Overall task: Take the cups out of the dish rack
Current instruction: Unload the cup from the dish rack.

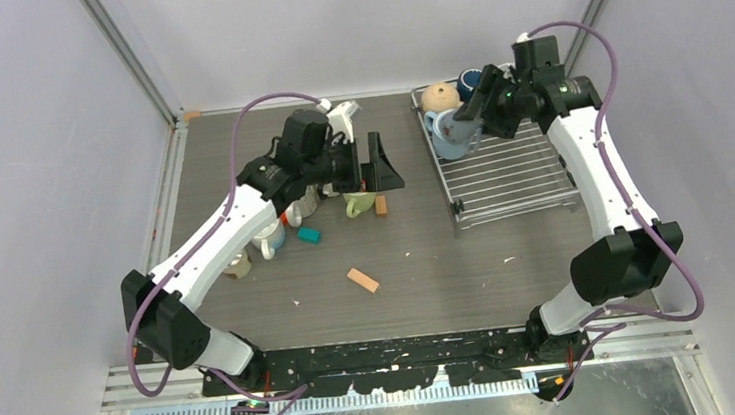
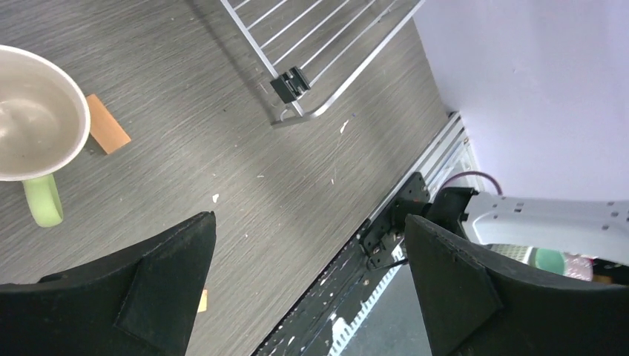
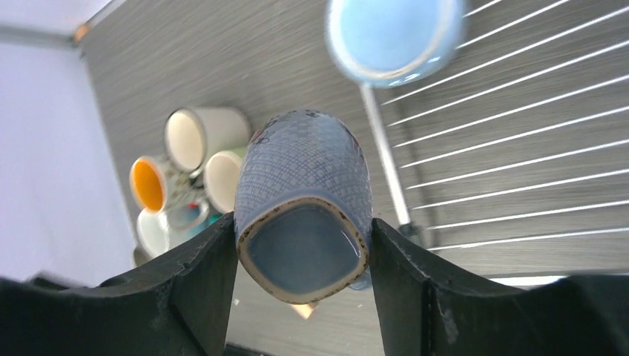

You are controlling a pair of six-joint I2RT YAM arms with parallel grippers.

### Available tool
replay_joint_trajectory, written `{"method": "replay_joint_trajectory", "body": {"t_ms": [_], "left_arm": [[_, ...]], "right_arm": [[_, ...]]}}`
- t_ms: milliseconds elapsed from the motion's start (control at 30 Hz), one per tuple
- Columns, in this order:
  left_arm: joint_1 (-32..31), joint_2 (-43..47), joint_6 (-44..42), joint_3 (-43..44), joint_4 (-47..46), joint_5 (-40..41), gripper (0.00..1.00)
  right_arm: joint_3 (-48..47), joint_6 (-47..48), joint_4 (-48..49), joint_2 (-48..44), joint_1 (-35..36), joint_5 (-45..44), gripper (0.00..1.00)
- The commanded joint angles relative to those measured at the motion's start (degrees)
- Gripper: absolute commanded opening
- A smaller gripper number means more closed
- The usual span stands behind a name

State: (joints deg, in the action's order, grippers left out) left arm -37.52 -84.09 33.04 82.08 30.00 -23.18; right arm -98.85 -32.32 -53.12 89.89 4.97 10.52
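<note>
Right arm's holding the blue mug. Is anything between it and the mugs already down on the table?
Yes. The open left gripper hangs over the table between the dish rack and the set-down mugs, straight across the path of the blue mug in the right gripper. Nothing else visible blocks it.

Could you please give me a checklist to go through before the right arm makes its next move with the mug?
1. Right gripper has a finger on each side of the blue-grey mug: ok.
2. Held mug is apart from the light blue mug beyond it: ok in the right wrist view.
3. Held mug is lifted clear of the dish rack wires: ok.
4. Left gripper is open and empty: ok.
5. Way to the unloaded mugs is free: probably not ok; the left gripper hangs beside the lime green mug.
6. Rack is emptied: not ok; the tan mug and navy mug stand in it.
</note>
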Motion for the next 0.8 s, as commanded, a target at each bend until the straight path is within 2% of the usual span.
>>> {"method": "replay_joint_trajectory", "body": {"t_ms": [0, 300, 533, 633, 767], "left_arm": [[3.3, 1.5, 5.6, -3.0, -11.0, -6.6, 1.00], [11.3, 3.3, 12.6, -8.7, -21.5, -13.7, 1.00], [13.9, 3.2, 20.0, -12.2, -32.1, -18.5, 0.99], [15.0, 2.6, 24.3, -13.7, -37.5, -20.5, 0.94], [16.0, 1.7, 31.3, -15.6, -48.2, -23.4, 0.82]], "right_arm": [[3.1, -5.9, 10.5, -5.6, 4.6, 9.2, 0.33], [9.6, -14.9, 22.7, -6.2, 10.1, 20.6, 0.34], [14.1, -21.7, 33.2, -4.8, 12.8, 26.6, 0.34], [15.6, -23.8, 36.4, -4.3, 14.0, 28.5, 0.34], [18.1, -25.7, 39.4, -4.4, 14.6, 29.2, 0.34]]}}
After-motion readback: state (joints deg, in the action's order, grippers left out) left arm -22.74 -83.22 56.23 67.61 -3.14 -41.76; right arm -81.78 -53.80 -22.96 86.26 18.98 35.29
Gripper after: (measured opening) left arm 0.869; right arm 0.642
